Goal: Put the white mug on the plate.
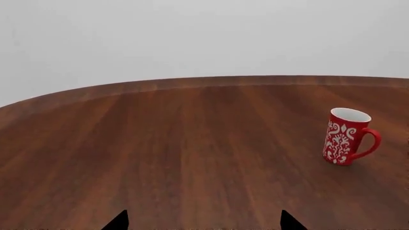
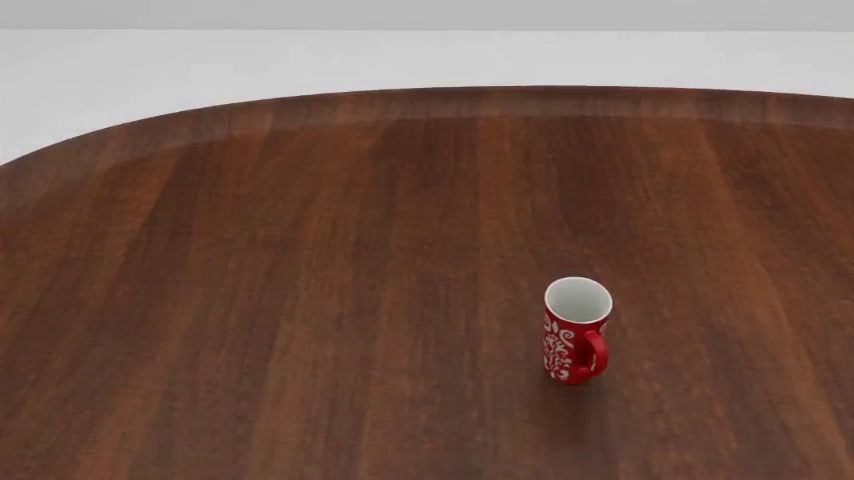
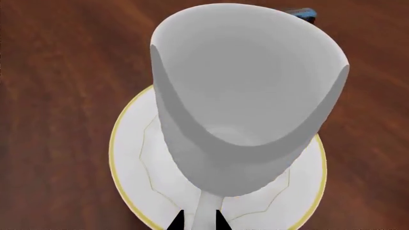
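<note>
The wooden table [image 2: 334, 300] fills nearly the whole head view, dark brown with a rounded far edge curving across the upper part of the frame against a pale background. Neither arm appears in that view.

In the right wrist view the plate [image 3: 131, 158] lies flat on the table, occupying the lower middle of the frame, its thin yellow rim showing at lower left and lower right and a faint scalloped line drawn on its face. The white mug [image 3: 249, 100] looms over it, filling the centre and upper part of the frame, mouth toward the camera. It covers most of the plate from this angle; whether its base touches the plate cannot be told. The mug's handle runs down to the bottom centre of the frame, straight between the two dark tips of the right gripper [image 3: 199, 221], which stand close on either side of it, clenched on the handle.

The red mug [image 2: 577, 330] stands upright in the lower right of the head view, handle toward the camera.

The left gripper [image 1: 203, 221] shows only two dark tips at the bottom edge of the left wrist view, spread wide apart with bare wood between them.
</note>
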{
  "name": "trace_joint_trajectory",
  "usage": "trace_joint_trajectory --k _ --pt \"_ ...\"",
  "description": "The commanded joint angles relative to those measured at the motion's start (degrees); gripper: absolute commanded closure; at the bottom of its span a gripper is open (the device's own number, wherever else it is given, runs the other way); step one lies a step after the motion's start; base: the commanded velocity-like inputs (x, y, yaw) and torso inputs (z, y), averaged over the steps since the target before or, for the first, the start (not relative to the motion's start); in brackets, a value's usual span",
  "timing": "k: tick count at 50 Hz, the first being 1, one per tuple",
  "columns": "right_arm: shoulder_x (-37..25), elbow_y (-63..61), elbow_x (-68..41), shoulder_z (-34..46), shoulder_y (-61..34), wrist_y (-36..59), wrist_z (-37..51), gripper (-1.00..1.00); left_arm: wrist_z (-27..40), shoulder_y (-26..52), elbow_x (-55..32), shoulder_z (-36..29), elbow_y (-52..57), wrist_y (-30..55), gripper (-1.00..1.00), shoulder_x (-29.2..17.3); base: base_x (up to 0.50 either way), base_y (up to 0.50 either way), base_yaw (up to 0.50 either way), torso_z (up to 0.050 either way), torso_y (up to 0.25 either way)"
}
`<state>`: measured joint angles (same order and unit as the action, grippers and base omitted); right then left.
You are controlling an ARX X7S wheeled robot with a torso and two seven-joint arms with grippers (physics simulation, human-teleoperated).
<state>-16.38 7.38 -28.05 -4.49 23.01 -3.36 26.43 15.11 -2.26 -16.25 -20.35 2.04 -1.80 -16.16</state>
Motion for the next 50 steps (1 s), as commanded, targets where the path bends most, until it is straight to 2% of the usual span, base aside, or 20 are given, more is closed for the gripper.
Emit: trace_joint_trajectory --k 1,37,38,44,50 --pt "0.1 2.3 1.2 0.3 -1.4 -0.5 -1.0 1.0 0.1 -0.1 -0.1 -0.3 -0.2 -0.3 -1.0 -0.1 0.0 0.0 0.0 0.0 0.0" --pt "0.4 6.5 0.5 0.5 -3.6 -1.6 -1.7 1.0 1.4 -0.4 0.0 -1.0 1.1 0.3 -1.0 -0.7 0.0 0.0 0.0 0.0 0.0" --pt "0.5 6.7 0.2 0.3 -3.6 -1.5 -1.5 -1.0 1.5 -0.4 0.0 -1.0 1.1 0.3 -1.0 -0.7 0.0 0.0 0.0 0.0 0.0" --pt "0.4 5.8 0.3 0.3 -3.2 -1.0 -0.8 -1.0 1.5 -0.4 -0.3 -0.9 1.2 0.2 -1.0 -0.8 0.0 0.0 0.0 0.0 0.0" --pt "-0.6 -0.3 1.1 0.4 -1.0 0.5 1.9 -1.0 1.4 -0.4 -0.4 -1.2 1.0 0.2 -1.0 -0.7 0.0 0.0 0.0 0.0 0.0"
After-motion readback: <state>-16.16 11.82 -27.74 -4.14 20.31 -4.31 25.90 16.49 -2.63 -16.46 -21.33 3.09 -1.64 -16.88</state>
